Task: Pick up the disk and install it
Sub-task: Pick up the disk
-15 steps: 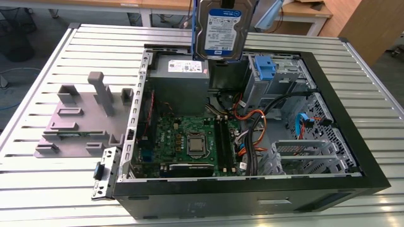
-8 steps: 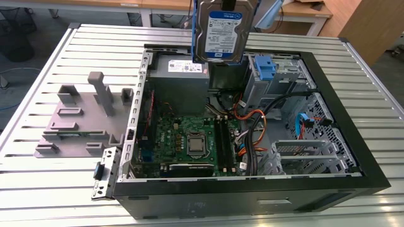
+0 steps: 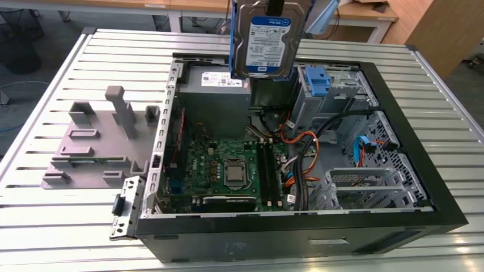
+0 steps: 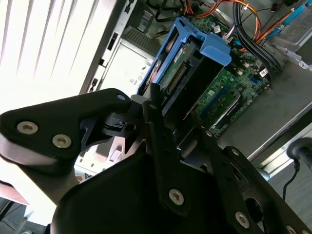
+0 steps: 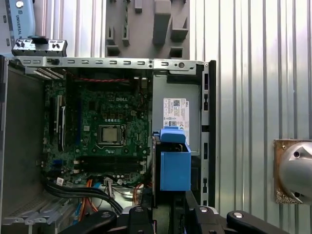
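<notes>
Exterior view: disk (image 3: 268,42) hangs above case (image 3: 287,241) on slatted table (image 3: 68,226).

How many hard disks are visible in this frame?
1. The disk hangs upright in the tool, above the open computer case, over its power supply. More could sit hidden inside the drive cages.

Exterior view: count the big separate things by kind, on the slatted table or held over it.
computer case: 1
grey fixture: 1
disk, held above the case: 1
Total: 3
</notes>
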{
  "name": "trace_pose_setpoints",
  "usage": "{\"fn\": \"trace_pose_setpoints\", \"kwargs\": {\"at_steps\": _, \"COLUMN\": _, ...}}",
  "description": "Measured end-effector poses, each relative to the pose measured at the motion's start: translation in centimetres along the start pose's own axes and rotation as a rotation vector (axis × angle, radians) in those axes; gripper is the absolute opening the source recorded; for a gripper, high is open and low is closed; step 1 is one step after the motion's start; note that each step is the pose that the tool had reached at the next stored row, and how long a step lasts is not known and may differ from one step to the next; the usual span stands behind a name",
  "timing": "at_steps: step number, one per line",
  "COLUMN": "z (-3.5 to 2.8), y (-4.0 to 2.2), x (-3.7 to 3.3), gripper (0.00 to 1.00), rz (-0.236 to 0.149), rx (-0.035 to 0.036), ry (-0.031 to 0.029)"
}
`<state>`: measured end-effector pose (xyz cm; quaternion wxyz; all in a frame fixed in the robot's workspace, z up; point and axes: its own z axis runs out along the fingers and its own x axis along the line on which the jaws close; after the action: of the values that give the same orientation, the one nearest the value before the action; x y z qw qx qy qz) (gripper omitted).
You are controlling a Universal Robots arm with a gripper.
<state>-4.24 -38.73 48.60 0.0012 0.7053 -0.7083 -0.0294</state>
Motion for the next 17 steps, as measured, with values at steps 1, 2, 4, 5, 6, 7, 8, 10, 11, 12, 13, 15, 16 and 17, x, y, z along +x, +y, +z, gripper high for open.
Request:
{"fn": "trace_pose_setpoints", "kwargs": {"at_steps": 1, "z": 0.00, "y": 0.00, "x": 0.10, "gripper": 0.35, "rz": 0.000, "rx": 0.0000, "ry": -0.0001}}
{"fn": "trace_pose_setpoints", "kwargs": {"at_steps": 2, "z": 0.00, "y": 0.00, "x": 0.20, "gripper": 0.35, "rz": 0.000, "rx": 0.0000, "ry": 0.0000}}
{"fn": "trace_pose_setpoints", "kwargs": {"at_steps": 4, "z": -0.01, "y": 0.00, "x": 0.39, "gripper": 0.35, "rz": 0.000, "rx": 0.0000, "ry": -0.0001}}
{"fn": "trace_pose_setpoints", "kwargs": {"at_steps": 5, "z": -0.01, "y": 0.00, "x": 0.49, "gripper": 0.35, "rz": 0.000, "rx": 0.0000, "ry": -0.0001}}
{"fn": "trace_pose_setpoints", "kwargs": {"at_steps": 6, "z": -0.01, "y": 0.00, "x": 0.60, "gripper": 0.35, "rz": 0.000, "rx": 0.0000, "ry": -0.0001}}
{"fn": "trace_pose_setpoints", "kwargs": {"at_steps": 7, "z": -0.02, "y": 0.00, "x": 0.70, "gripper": 0.35, "rz": 0.000, "rx": 0.0000, "ry": 0.0000}}
{"fn": "trace_pose_setpoints", "kwargs": {"at_steps": 8, "z": -0.03, "y": 0.00, "x": 0.80, "gripper": 0.35, "rz": 0.000, "rx": 0.0000, "ry": 0.0000}}
{"fn": "trace_pose_setpoints", "kwargs": {"at_steps": 10, "z": -0.03, "y": -0.01, "x": 1.01, "gripper": 0.35, "rz": 0.000, "rx": 0.0000, "ry": -0.0001}}
{"fn": "trace_pose_setpoints", "kwargs": {"at_steps": 11, "z": -0.03, "y": -0.01, "x": 1.11, "gripper": 0.35, "rz": 0.000, "rx": 0.0000, "ry": -0.0001}}
{"fn": "trace_pose_setpoints", "kwargs": {"at_steps": 12, "z": -0.03, "y": 0.00, "x": 1.20, "gripper": 0.35, "rz": 0.000, "rx": 0.0000, "ry": -0.0001}}
{"fn": "trace_pose_setpoints", "kwargs": {"at_steps": 13, "z": -0.03, "y": -0.01, "x": 1.30, "gripper": 0.35, "rz": 0.000, "rx": 0.0000, "ry": -0.0001}}
{"fn": "trace_pose_setpoints", "kwargs": {"at_steps": 15, "z": -0.04, "y": -0.01, "x": 1.51, "gripper": 0.35, "rz": 0.000, "rx": 0.0000, "ry": 0.0000}}
{"fn": "trace_pose_setpoints", "kwargs": {"at_steps": 16, "z": -0.05, "y": -0.01, "x": 1.61, "gripper": 0.35, "rz": 0.000, "rx": 0.0000, "ry": 0.0000}}
{"fn": "trace_pose_setpoints", "kwargs": {"at_steps": 17, "z": -0.05, "y": -0.01, "x": 1.72, "gripper": 0.35, "rz": 0.000, "rx": 0.0000, "ry": -0.0001}}
